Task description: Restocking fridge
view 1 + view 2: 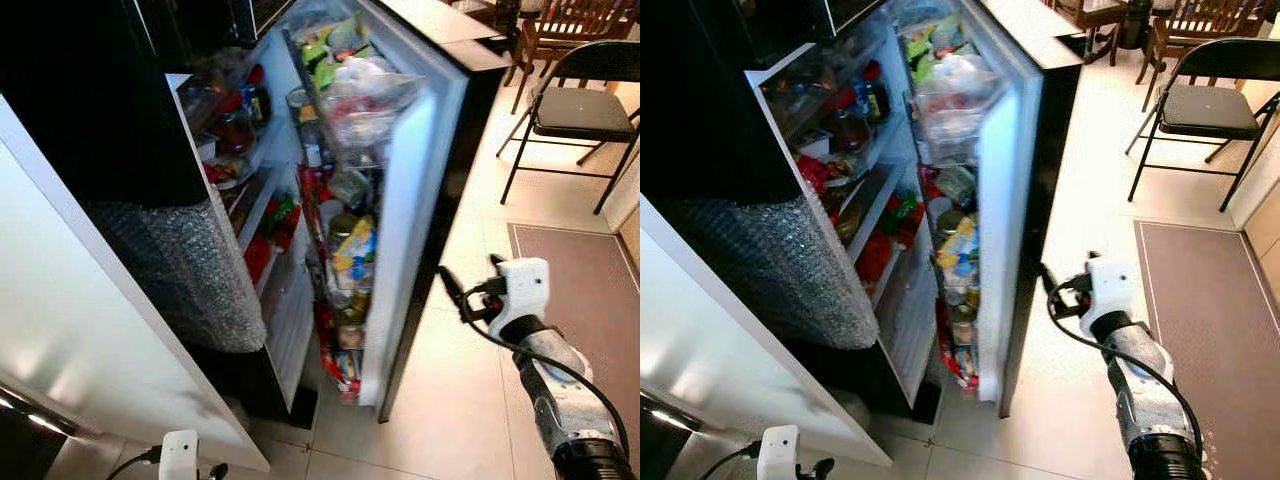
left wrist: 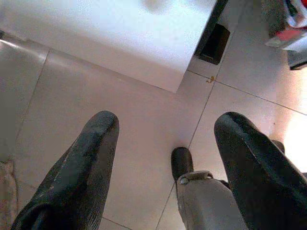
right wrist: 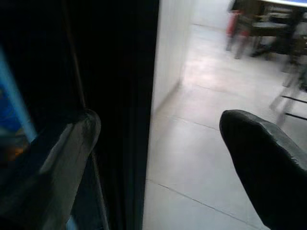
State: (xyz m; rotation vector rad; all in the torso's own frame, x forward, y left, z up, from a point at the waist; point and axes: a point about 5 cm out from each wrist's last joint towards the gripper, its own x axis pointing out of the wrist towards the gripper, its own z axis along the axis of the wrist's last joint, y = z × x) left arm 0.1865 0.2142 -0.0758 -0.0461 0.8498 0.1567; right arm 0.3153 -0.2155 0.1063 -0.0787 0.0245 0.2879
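Fridge (image 1: 260,200) standing open ahead, upper body cut off by the frame edge and dark, with shelves only partly visible behind a bubble-wrapped bundle (image 1: 185,270) in the lower left. Shelf contents crowded and hard to identify: red-lidded jars (image 1: 235,125) and red and green packets (image 1: 275,225). Fridge door (image 1: 405,215) swung wide to the right, racks packed with bags, jars and a yellow carton (image 1: 355,250); labels too small to read. Right gripper (image 1: 452,292) raised at mid height, just beside the outer edge of the door, arm reaching forward from the lower right with a black cable looped alongside. In the right wrist view, fingers (image 3: 261,158) spread well apart with nothing between them, one finger close against the dark door edge; touching or not cannot be told. Left gripper (image 2: 165,153) hanging well above the floor, pointing down at pale tiles (image 2: 144,120), fingers spread apart and empty. Folding chair (image 1: 580,110) and brown mat (image 1: 580,270) on the floor to the right, well apart from the fridge; wooden chairs cut off at the top edge.
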